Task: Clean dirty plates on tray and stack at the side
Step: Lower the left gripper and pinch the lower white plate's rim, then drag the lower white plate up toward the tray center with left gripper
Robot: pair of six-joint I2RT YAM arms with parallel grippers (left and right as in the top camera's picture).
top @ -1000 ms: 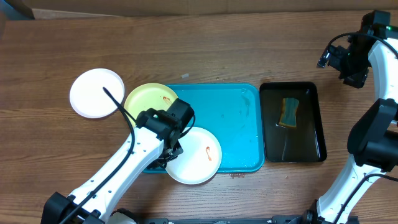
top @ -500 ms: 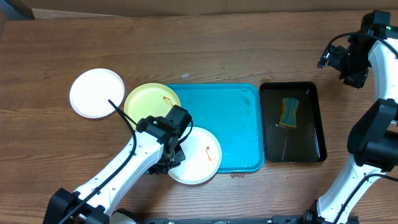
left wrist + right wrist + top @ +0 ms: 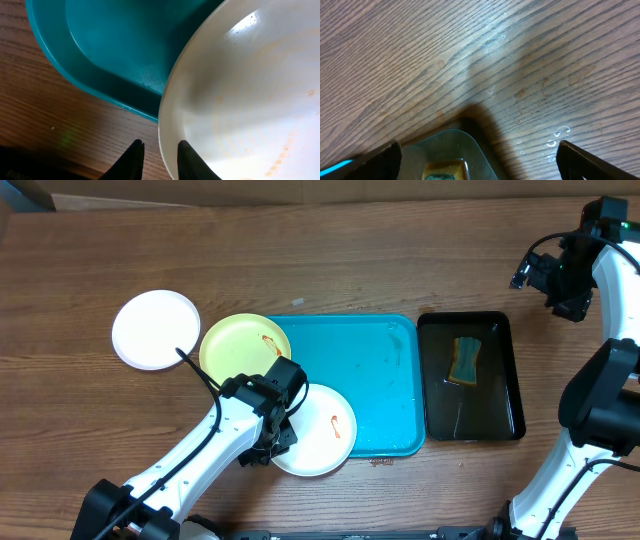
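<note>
A: Scanning the overhead view, we count three plates. A plain white plate sits on bare wood at the upper left. A yellow-green plate with an orange smear overlaps the upper-left corner of the turquoise tray. A smeared white plate hangs over the tray's lower edge, near the middle of the frame.

B: We also see a black tray just beside the turquoise one, on its right, with a sponge lying in it. What blocks our sight?

A: The left arm. It rises from the lower left of the frame and slants up and right. Its wrist covers the tray's lower-left corner and the smeared white plate's left rim.

B: The right arm folds up along the right edge. Its right gripper hangs over bare wood at the upper right, by the black tray's corner. We see its fingers spread wide with nothing between them.

A: For the left gripper we go by the wrist view. Its dark fingertips stand close together at the bottom of the frame, one over the wood outside the rim, the other over the plate's inner face. The rim passes between them.

B: Do they pinch it?

A: We cannot tell; a sliver of wood shows between the outer finger and the rim.
</note>
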